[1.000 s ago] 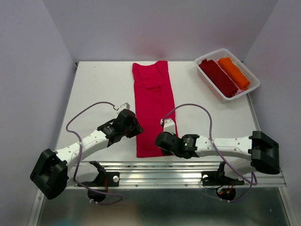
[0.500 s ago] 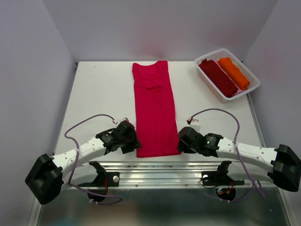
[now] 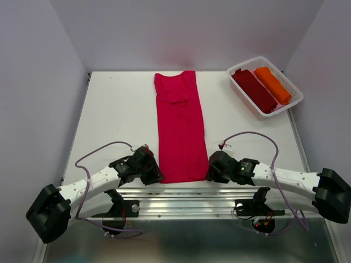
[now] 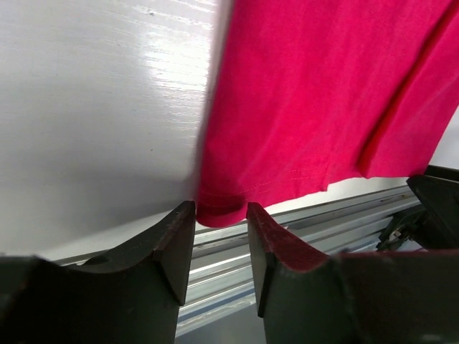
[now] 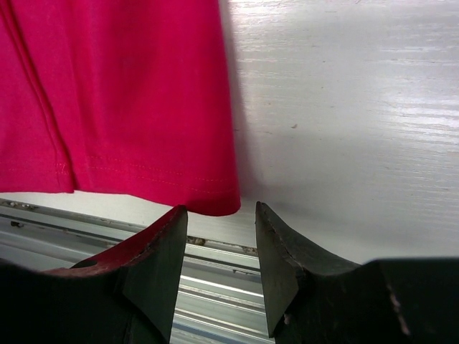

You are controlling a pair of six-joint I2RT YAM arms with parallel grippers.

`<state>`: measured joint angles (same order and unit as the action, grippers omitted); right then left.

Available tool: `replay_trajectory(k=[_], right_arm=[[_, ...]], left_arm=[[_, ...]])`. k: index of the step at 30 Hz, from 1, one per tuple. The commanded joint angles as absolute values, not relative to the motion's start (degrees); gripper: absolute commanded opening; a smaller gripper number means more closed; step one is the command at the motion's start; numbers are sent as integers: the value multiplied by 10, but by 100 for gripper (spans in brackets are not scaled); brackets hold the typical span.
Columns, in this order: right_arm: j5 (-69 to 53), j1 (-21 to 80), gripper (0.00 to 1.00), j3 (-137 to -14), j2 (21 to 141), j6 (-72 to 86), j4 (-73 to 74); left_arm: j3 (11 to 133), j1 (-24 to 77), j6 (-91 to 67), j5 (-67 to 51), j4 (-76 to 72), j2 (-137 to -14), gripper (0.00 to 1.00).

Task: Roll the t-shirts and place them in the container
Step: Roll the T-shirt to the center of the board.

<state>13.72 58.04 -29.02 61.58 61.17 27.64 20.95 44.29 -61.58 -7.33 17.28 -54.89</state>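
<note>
Both arms lower toward 6 o'clock than before. Fingertips hidden from overhead; cloth contact unclear. Left hand [image 3: 153,174] at 7 o'clock corner of red t-shirt [image 3: 180,131], right hand [image 3: 211,171] at 5 o'clock corner. Both half open, holding nothing. Shirt flat, mid desk [image 3: 115,120].

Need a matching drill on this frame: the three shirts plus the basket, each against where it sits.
1. bright crimson cloth t-shirt
2. dark maroon cloth t-shirt
3. orange cloth t-shirt
4. white slatted plastic basket

A. far right corner of the white table
B. in the basket, right half
C. flat long strip, table middle
D. in the basket, left half

Pairs: 1-C, 2-D, 3-B, 4-A
</note>
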Motion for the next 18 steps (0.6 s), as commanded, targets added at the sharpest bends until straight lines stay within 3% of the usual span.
replay_trajectory(k=[1, 8, 12, 18], right_arm=[[129, 575, 48, -293, 624, 620, 241], [143, 575, 46, -286, 621, 622, 237], [144, 570, 45, -283, 628, 622, 230], [153, 570, 26, -287, 642, 616, 222]], left_arm=[[200, 447, -623, -86, 148, -555, 43], [192, 448, -628, -91, 146, -550, 38], [196, 447, -628, -90, 145, -555, 27], [199, 448, -628, -88, 145, -559, 8]])
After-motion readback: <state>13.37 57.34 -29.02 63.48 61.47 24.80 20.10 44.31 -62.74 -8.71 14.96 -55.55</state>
